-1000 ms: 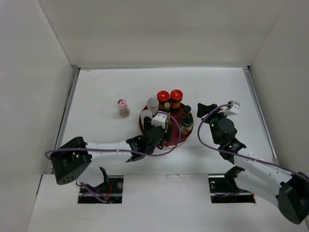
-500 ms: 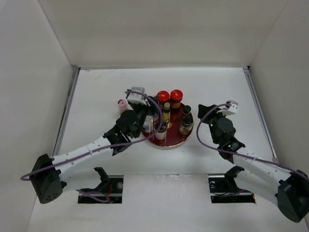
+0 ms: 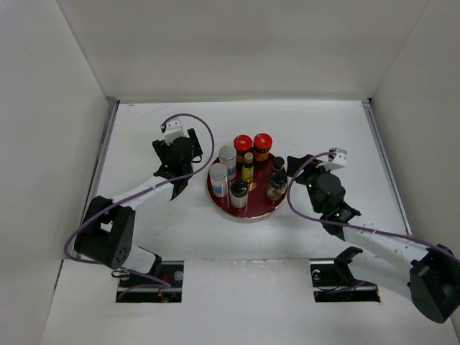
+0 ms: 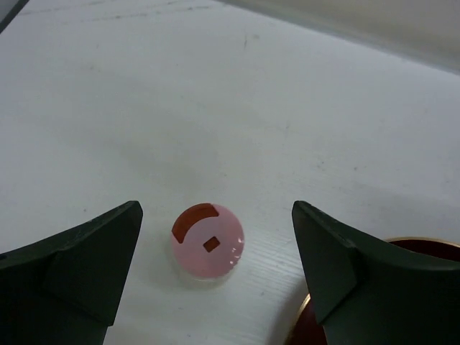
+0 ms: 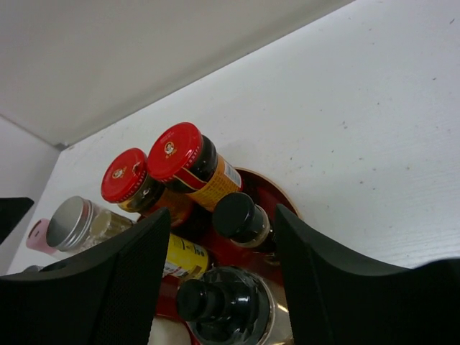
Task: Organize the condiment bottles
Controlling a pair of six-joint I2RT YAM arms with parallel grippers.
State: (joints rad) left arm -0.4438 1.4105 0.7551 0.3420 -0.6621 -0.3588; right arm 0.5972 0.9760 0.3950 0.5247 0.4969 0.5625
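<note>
Pink round cap (image 4: 208,240) sits between left gripper (image 4: 215,213) fingers (image 4: 79,266).

no legible text, print on condiment bottles (image 5: 213,180) too blurred

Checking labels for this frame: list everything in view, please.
red-capped bottles: 2, red caps, tray's back
silver-capped jars: 2, clear, tray's left
slim bottle: 1, amber, tray's middle
black-capped bottles: 2, dark, tray's right
dark-capped jar: 1, clear, tray's front
pink-capped jar: 1, pink, on table left of tray
tray: 1, dark red, table centre
table: 1, white
left end effector: open, black, framing the pink-capped jar
right end effector: open, black, right of tray
</note>
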